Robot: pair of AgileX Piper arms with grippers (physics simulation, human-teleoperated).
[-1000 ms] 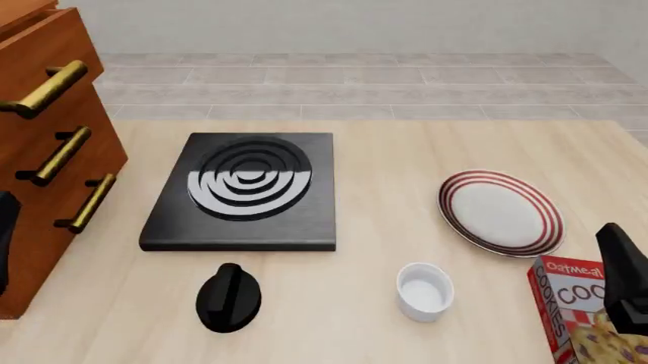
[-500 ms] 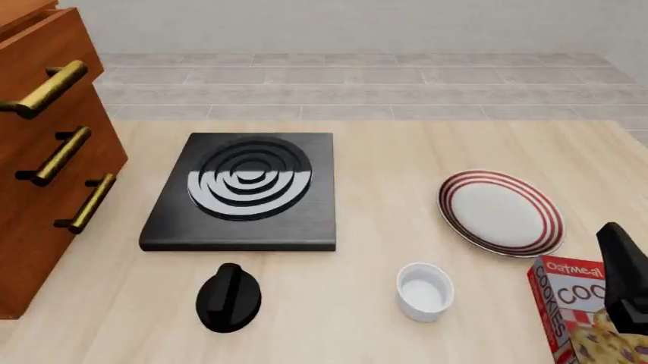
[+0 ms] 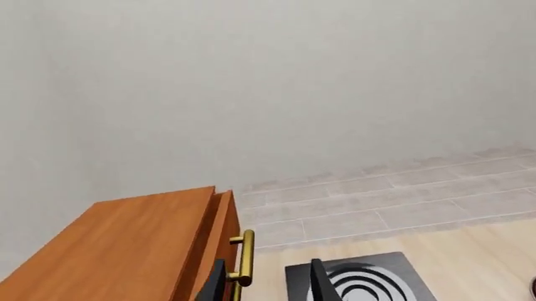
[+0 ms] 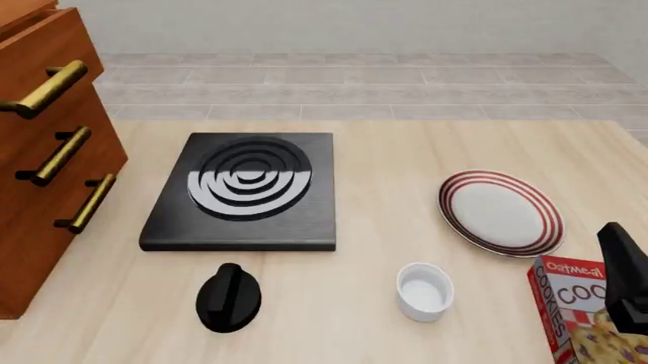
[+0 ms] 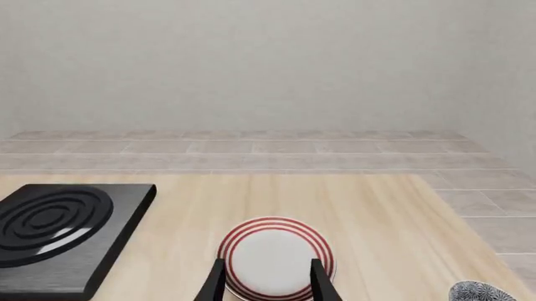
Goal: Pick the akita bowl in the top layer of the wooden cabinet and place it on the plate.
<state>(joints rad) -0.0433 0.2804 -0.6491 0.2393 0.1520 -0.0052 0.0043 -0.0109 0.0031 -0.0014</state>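
The wooden cabinet (image 4: 41, 159) stands at the table's left edge, all three drawers closed up. Its top layer (image 3: 219, 238) carries a brass handle (image 3: 243, 258), which sits close in front of my open left gripper (image 3: 266, 285), just inside the one finger. The inside of the drawer is hidden. The red-ringed plate (image 4: 501, 212) lies at the right, straight ahead of my open, empty right gripper (image 5: 266, 285). A finely patterned dark-and-white rounded thing (image 5: 484, 293) peeks in at the right wrist view's edge; it may be the akita bowl, too little shows.
A black stove slab (image 4: 248, 189) lies mid-table with a black knob (image 4: 228, 298) in front of it. A white ramekin (image 4: 423, 290) sits near the front. A cookie box (image 4: 582, 311) stands at the front right beside my right arm (image 4: 626, 277).
The dark part of my left arm that showed at the front view's left edge one second ago has gone out of that view. Nothing else moved.
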